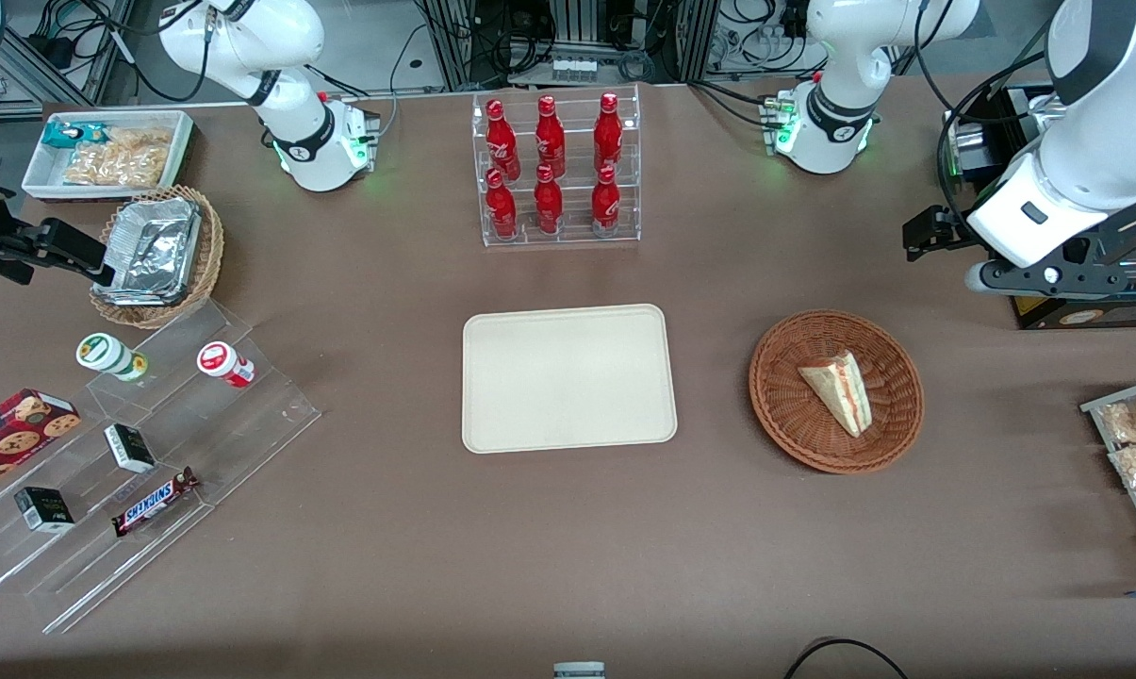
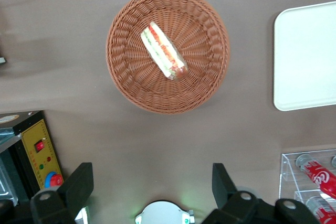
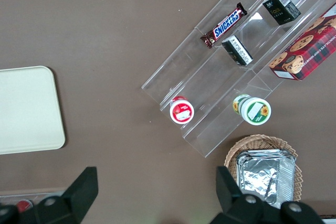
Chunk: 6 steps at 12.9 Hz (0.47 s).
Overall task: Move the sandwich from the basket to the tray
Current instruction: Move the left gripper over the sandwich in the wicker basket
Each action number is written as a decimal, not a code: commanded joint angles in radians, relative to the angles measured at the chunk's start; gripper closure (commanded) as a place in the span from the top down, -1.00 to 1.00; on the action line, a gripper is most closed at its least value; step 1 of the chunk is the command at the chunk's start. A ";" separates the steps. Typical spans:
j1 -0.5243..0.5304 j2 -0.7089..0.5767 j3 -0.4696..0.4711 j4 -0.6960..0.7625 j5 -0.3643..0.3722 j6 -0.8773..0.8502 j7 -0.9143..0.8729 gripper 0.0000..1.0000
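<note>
With 1 sandwich [image 1: 838, 390] lying in the 1 basket [image 1: 784, 415] beside the 1 bare tray [image 1: 568, 377], the gripper [image 2: 152, 187] hangs high above the table beside the basket with jaws spread wide and holding nothing, so a grip across the soft bread could squash it or spill its filling.

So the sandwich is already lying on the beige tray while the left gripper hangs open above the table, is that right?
Not quite: the sandwich is not on the tray; it lies in the round woven basket, as the front view shows, and the tray holds nothing. The rest stands: the left gripper hangs open above the table, apart from the basket.
</note>
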 commanded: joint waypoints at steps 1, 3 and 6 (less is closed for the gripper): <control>0.003 0.014 0.000 0.036 -0.011 -0.012 0.014 1.00; 0.009 0.031 0.002 0.025 -0.007 -0.018 0.013 1.00; 0.009 0.101 0.002 0.005 -0.006 0.018 0.013 1.00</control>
